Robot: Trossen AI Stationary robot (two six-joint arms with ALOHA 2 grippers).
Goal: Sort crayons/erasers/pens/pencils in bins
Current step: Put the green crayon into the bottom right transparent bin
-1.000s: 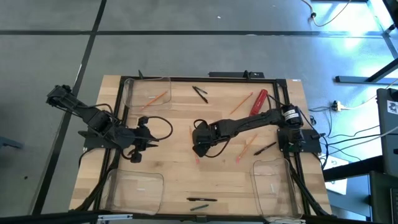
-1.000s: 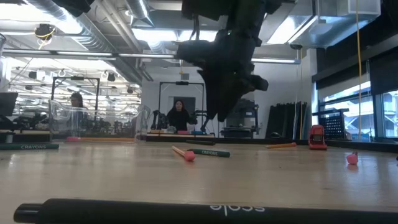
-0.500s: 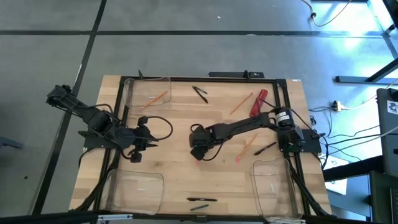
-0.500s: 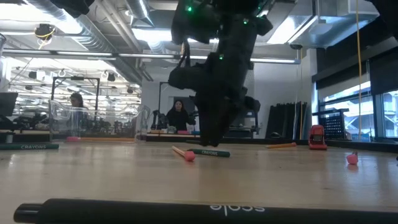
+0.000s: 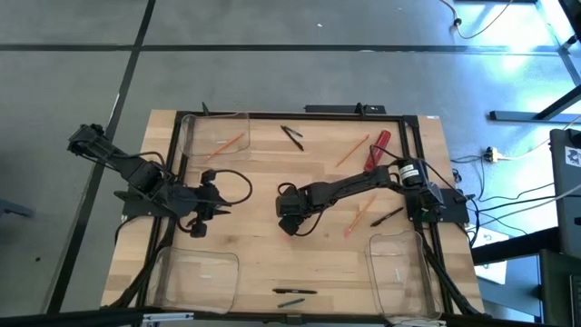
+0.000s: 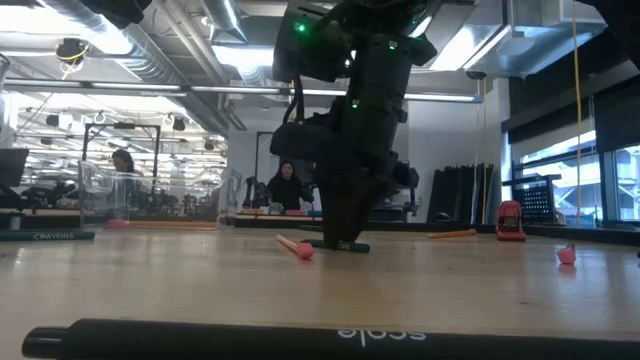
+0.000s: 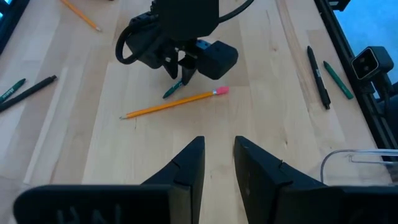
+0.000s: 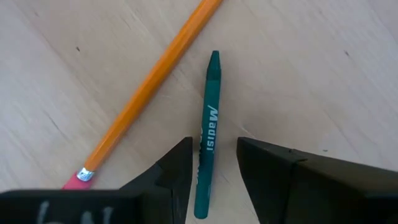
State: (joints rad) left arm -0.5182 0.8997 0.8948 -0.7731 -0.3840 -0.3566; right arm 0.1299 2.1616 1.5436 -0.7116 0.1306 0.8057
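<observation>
My right gripper is astride the green crayon; its far end stays in view.

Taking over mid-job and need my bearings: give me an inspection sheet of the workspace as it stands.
Surface: wooden table, bare between items.
Job's things: three clear bins, the last holding one pencil; green crayon beside a pencil mid-table; more pencils and pens scattered.
Clutter: red stapler.
Grippers: right gripper down at the table, jaws open astride the green crayon; left gripper open, waiting at the table's left.
Cables: black loop by the left arm; leads on the floor.
Surroundings: people in the room behind.
</observation>
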